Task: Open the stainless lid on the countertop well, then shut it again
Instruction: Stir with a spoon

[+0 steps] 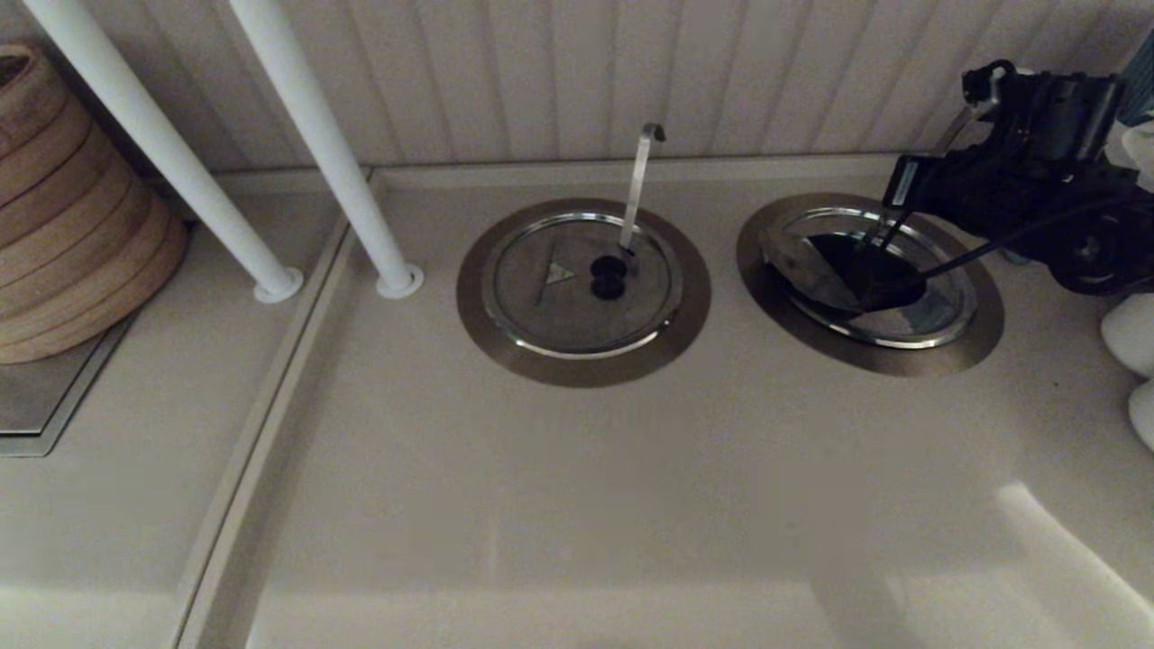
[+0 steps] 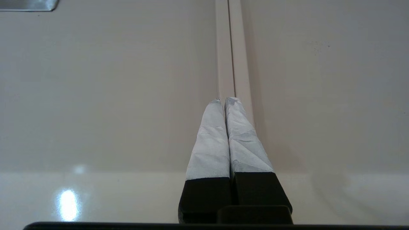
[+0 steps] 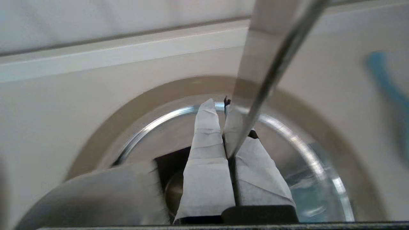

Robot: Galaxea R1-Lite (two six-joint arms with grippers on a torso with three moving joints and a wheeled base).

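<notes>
The countertop well (image 1: 987,335) lies at the right of the counter, ringed by a brownish flange. Its stainless lid (image 1: 802,269) is folded: one half is tilted up on the left over the dark hole (image 1: 870,275), while the half with the bluish smudge (image 1: 933,314) lies flat. My right gripper (image 1: 888,227) hangs over the well, shut. A steel strip (image 3: 271,64) crosses in front of the fingers. The raised half (image 3: 96,191) and the bright rim (image 3: 153,126) show in the right wrist view. My left gripper (image 2: 223,99) is shut and holds nothing, parked above a counter seam.
A second well with a flat lid (image 1: 559,306) and an upright ladle handle (image 1: 638,180) lies at centre. Two white posts (image 1: 180,162) (image 1: 325,144) stand at the back left beside a stack of wooden rings (image 1: 72,207). White objects (image 1: 1131,333) sit at the right edge.
</notes>
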